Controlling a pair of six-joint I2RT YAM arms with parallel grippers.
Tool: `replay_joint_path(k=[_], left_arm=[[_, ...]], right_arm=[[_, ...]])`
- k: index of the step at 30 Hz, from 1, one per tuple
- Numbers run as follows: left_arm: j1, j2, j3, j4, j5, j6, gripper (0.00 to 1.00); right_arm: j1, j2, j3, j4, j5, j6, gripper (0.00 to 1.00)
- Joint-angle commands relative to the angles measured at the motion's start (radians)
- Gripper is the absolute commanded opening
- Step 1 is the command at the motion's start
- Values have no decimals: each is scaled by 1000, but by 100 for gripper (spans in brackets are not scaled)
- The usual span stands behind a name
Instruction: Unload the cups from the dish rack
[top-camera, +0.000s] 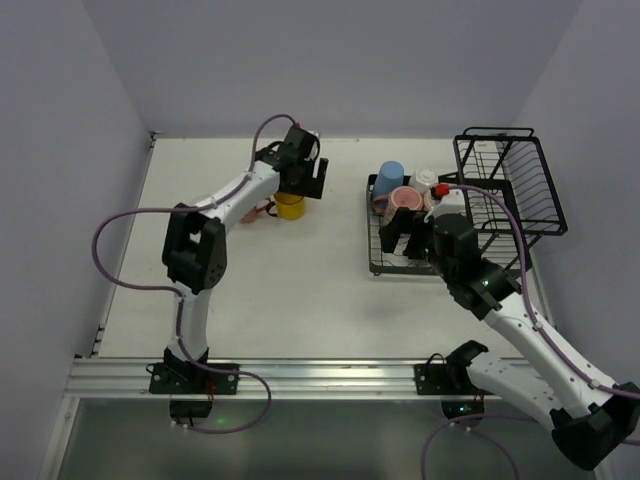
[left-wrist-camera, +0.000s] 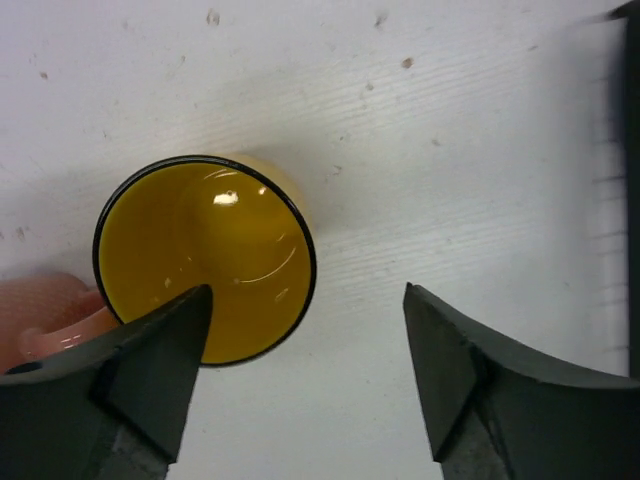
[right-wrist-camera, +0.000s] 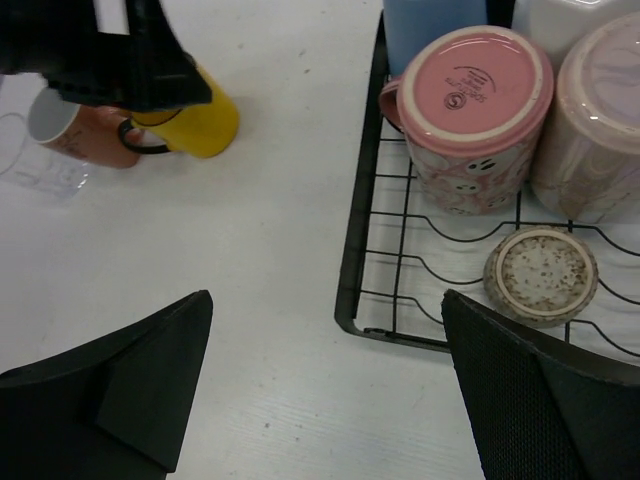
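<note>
Worktop (top-camera: 300, 300), 10 o'clock area: yellow cup (left-wrist-camera: 205, 260) upright, pink cup (left-wrist-camera: 40, 320) just beside it at 9 o'clock. Left gripper (left-wrist-camera: 308, 300) released, jaws spread over the yellow cup. Dish rack (right-wrist-camera: 348, 250), 2 o'clock area: inverted pink mug (right-wrist-camera: 470, 100), beige cup (right-wrist-camera: 541, 275). Right gripper (right-wrist-camera: 325, 300) released, above the rack's 7 o'clock corner.

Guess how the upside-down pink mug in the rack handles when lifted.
The pink mug looks like glazed ceramic: probably rigid, weighty, slick and breakable. It stands mouth-down on the rack wires, so it seems unlikely to tip. The pale cup sits close, so lifting may bump it.
</note>
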Motion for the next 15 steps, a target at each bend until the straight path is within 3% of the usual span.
replay_joint_path(k=[1, 4, 7, 10, 15], left_arm=[[7, -241, -25, 126, 145, -3, 86], [6, -397, -114, 240, 267, -31, 95], [3, -582, -311, 358, 358, -83, 100], [-5, -779, -463, 458, 410, -128, 100], [-16, -1081, -786, 487, 414, -146, 100]], right_arm=[[-31, 70, 67, -10, 90, -26, 99], [-87, 150, 101, -10, 88, -38, 99], [-138, 232, 136, -10, 88, -61, 99], [-154, 303, 152, -14, 115, -79, 99], [-164, 312, 100, -27, 165, -47, 99]])
